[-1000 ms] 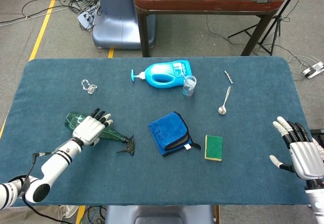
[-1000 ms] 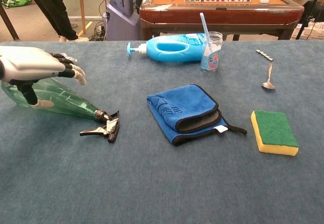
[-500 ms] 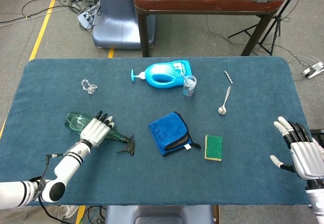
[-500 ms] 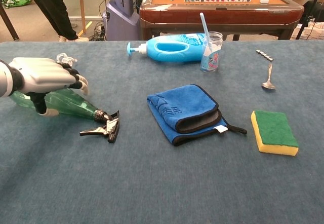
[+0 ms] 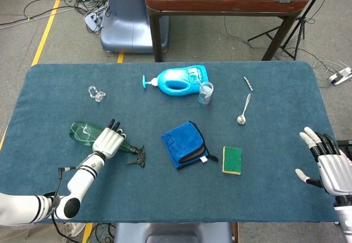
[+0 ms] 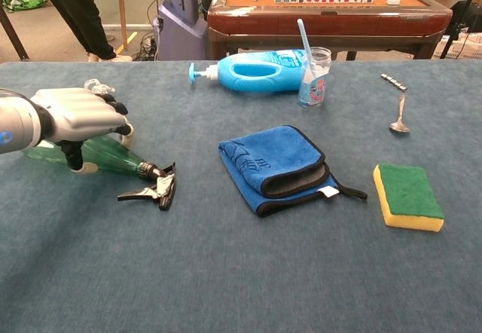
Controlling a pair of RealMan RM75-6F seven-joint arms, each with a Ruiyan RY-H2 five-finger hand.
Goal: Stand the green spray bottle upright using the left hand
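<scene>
Since a second ago the left hand [image 5: 107, 141] has come in lower over the green spray bottle [image 5: 82, 131], fingers now curled over its body near the neck, thumb underneath in the chest view [image 6: 75, 114]. Looks like a grip, bottle between fingers and thumb. Bottle has slid a little but lies on its side as before, at about 9 o'clock on the table [image 5: 275, 199], base toward 10, black trigger head [image 5: 137, 158] toward 4, resting on the cloth surface.

Right hand [image 5: 330, 166] sits at the 4 o'clock edge, palm down, fingers spread apart, holding nothing, barely moved.

Blue folded towel [image 5: 184, 144] at centre, just right of the trigger head but apart from it. Yellow-green sponge [image 5: 232, 160] at 4 o'clock of the towel. Blue pump bottle [image 5: 179, 80] on its side at 12 o'clock, small clear cup [image 5: 205, 93] touching or just beside its right end. Spoon [image 5: 243, 110] at 2 o'clock, small metal piece [image 5: 248, 83] above it. Clear crumpled item [image 5: 97, 94] at 10 o'clock.
</scene>
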